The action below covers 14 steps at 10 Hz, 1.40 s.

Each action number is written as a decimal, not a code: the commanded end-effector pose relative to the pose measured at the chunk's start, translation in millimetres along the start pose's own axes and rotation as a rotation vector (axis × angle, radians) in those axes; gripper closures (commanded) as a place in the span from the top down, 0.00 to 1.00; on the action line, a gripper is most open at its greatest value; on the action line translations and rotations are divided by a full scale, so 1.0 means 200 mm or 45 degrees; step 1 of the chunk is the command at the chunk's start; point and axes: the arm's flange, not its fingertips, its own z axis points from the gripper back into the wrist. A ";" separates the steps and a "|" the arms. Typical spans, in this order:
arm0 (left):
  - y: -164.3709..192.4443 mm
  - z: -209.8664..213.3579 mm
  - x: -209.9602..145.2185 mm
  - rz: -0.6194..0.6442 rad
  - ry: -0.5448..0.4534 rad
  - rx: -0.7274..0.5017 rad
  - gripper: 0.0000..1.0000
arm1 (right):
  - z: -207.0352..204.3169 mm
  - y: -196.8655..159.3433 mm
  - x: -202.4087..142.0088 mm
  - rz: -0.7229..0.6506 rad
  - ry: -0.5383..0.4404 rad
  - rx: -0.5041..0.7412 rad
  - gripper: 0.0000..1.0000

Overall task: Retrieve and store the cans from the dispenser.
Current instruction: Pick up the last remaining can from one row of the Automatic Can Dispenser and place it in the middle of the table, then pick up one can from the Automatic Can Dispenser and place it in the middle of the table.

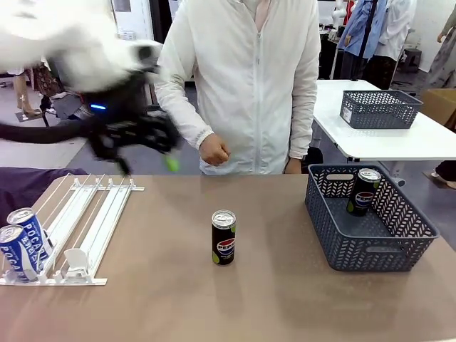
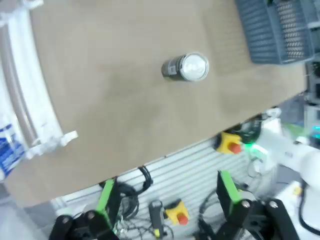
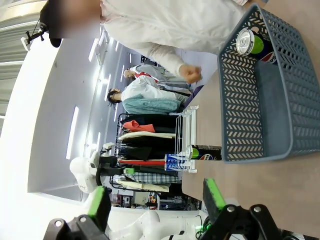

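The left end effector (image 2: 167,200) is seen released, pads spread and empty, raised over the white dispenser (image 1: 85,214). The right end effector (image 3: 155,200) is likewise released and empty. Two blue Pocari cans (image 1: 21,242) are lodged at the dispenser's near end. One black Pepsi can (image 1: 223,237) is stood upright mid-tabletop (image 1: 214,306). A second Pepsi can (image 1: 363,191) is leaned inside the grey basket (image 1: 370,249).

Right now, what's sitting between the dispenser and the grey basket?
One black Pepsi can, standing upright, apart from both the dispenser and the basket. The rest of that stretch is bare. The front view shows it.
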 end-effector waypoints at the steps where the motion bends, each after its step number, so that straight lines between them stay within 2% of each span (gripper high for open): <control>1: 0.59 0.20 -0.22 0.072 0.012 -0.314 1.00 | 0.00 0.01 0.01 0.029 -0.004 0.016 1.00; 2: 0.85 0.29 -0.34 0.062 0.058 -0.528 1.00 | 0.00 0.01 0.01 0.029 -0.004 0.016 1.00; 4: 1.30 0.39 -0.54 0.081 0.035 -0.853 1.00 | 0.00 0.01 0.01 0.029 -0.004 0.016 1.00; 6: 1.57 0.37 -0.64 0.208 -0.068 -1.038 1.00 | 0.00 0.01 0.01 0.029 -0.004 0.016 1.00; 7: 1.65 0.34 -0.67 0.324 -0.149 -1.071 1.00 | 0.00 0.01 0.01 0.029 -0.004 0.016 1.00; 8: 1.55 0.39 -0.75 0.143 -0.053 -0.959 1.00 | 0.00 0.01 0.01 0.029 -0.004 0.016 1.00; 14: 1.55 0.39 -0.75 0.143 -0.053 -0.959 1.00 | 0.00 0.01 0.01 0.029 -0.004 0.016 1.00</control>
